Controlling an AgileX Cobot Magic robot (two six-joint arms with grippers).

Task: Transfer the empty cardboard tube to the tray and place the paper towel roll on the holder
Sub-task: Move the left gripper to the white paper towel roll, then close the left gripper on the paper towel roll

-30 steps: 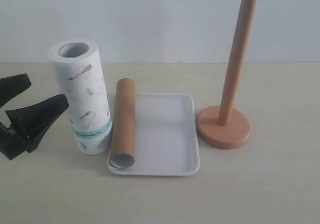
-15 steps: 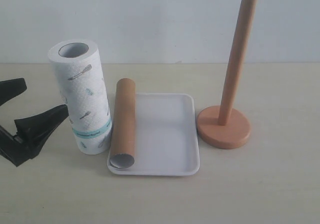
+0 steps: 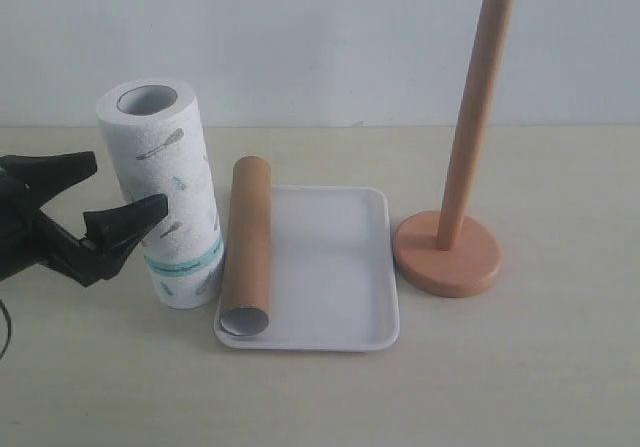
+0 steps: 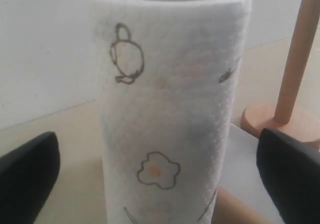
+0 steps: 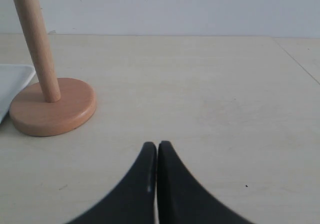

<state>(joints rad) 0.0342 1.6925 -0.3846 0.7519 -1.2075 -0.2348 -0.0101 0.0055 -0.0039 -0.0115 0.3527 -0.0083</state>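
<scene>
Cardboard tube point(image 3: 248, 247) lies lengthwise along the left side of the white tray point(image 3: 340, 267), its open end at the near left corner. The paper towel roll point(image 3: 165, 187) stands upright just left of it and the wooden holder point(image 3: 447, 257) stands to the tray's right, all on a pale table point(image 3: 520, 387) before a plain white wall point(image 3: 320, 37). The left gripper point(image 3: 130, 179) is spread wide, a finger on each side of the roll without visibly pressing it, while the right gripper point(image 5: 157, 146) has its fingertips pressed together, holding nothing.

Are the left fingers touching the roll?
Apart. Left wrist view shows bare gaps between the roll and the fingers on both sides.
</scene>
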